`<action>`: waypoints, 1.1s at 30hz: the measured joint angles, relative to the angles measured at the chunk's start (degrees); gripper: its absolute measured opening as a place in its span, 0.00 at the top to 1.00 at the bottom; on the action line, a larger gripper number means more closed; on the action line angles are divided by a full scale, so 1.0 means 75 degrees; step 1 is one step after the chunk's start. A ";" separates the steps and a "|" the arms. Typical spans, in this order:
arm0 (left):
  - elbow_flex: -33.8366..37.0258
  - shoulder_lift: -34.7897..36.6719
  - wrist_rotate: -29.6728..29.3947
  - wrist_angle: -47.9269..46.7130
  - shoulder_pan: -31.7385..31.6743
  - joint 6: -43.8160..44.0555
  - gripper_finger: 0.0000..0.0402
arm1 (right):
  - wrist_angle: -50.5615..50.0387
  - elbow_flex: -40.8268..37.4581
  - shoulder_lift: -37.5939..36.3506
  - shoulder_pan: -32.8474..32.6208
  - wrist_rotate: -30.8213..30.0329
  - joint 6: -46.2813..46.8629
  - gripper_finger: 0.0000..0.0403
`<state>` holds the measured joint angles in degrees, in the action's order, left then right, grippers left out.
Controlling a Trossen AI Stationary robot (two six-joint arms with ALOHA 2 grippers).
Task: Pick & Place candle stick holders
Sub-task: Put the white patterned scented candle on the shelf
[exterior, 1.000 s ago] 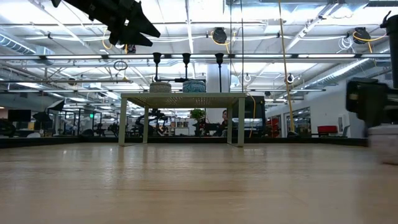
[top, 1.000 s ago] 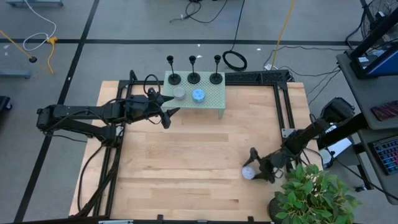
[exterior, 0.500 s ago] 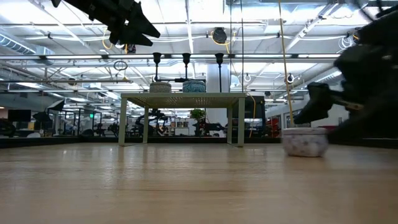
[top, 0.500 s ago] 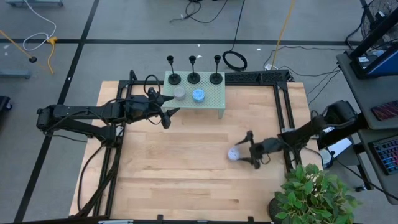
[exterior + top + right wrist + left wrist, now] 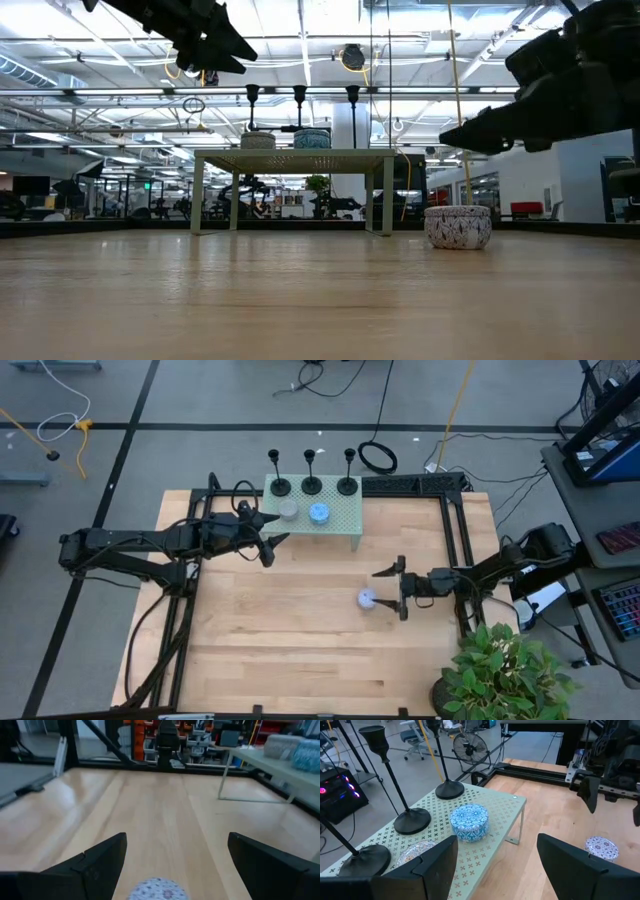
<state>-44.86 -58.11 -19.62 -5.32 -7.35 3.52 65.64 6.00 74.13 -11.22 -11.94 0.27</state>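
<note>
Three black candle stick holders (image 5: 312,484) stand by their dome bases in a row along the far edge of a pale green perforated shelf (image 5: 345,520); they also show in the left wrist view (image 5: 412,820). My left gripper (image 5: 279,528) hovers open and empty by the shelf's left near side, above its level (image 5: 225,45). My right gripper (image 5: 389,594) is open and raised (image 5: 470,135) just right of a whitish speckled puck (image 5: 367,600), which stands on the table (image 5: 458,226) below and between the fingers in the right wrist view (image 5: 157,889).
A grey puck (image 5: 288,511) and a blue puck (image 5: 469,822) sit on the shelf in front of the holders. A black frame (image 5: 455,540) runs along the table's far and right edges. A potted plant (image 5: 500,675) stands at the near right corner.
My right gripper has gone from the near right corner toward the table's left and far side. The whitish puck has slid along the table with it, staying upright. The gripper now stands raised just right of the puck.
</note>
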 joint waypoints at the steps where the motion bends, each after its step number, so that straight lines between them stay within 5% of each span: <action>1: 0.0000 0.0000 -0.0001 0.0003 0.0000 -0.0026 0.32 | 0.0027 0.0003 0.0002 0.0000 -0.0013 -0.0046 0.16; 12: 0.0000 0.0000 0.0000 0.0000 0.0000 -0.0053 0.32 | -0.0040 0.0006 0.0005 0.0006 -0.2211 -0.0439 0.16; 23: 0.0003 -0.0003 0.0000 0.0103 0.0000 -0.0102 0.32 | -0.0324 0.0012 0.0199 0.0122 -0.0772 0.1921 0.16; 33: 0.0003 0.0000 0.0003 0.0650 0.0000 -0.0621 0.32 | -0.0310 0.0990 0.2108 0.0078 -0.0533 0.2544 0.16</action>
<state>-44.84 -58.11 -19.59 -0.45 -7.35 -1.14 63.31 13.42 89.94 -10.64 -15.94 19.35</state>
